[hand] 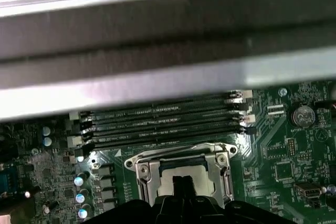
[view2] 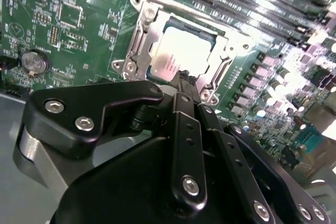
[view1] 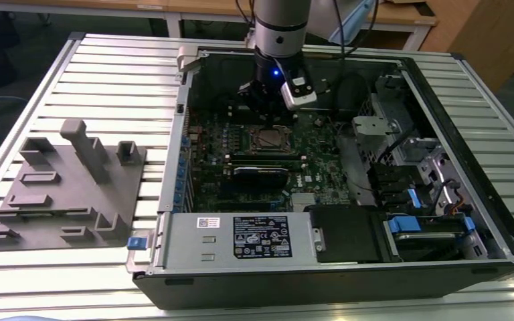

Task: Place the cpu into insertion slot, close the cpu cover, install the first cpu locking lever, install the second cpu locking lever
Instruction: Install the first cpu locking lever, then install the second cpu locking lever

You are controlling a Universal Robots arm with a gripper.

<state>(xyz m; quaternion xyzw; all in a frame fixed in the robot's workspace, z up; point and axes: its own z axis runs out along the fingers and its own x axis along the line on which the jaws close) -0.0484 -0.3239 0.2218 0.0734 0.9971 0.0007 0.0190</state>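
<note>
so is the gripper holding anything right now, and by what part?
No, nothing. The gripper has its fingertips together right over the cpu, which lies in the insertion slot with the cpu cover framing it. Nothing is pinched there.

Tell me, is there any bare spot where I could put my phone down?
Yes: the slatted table is bare between the grey fixture block and the computer case, and along its far edge. Inside the case it is crowded: the gripper hangs just above the cpu in its socket, with memory slots alongside.
</note>
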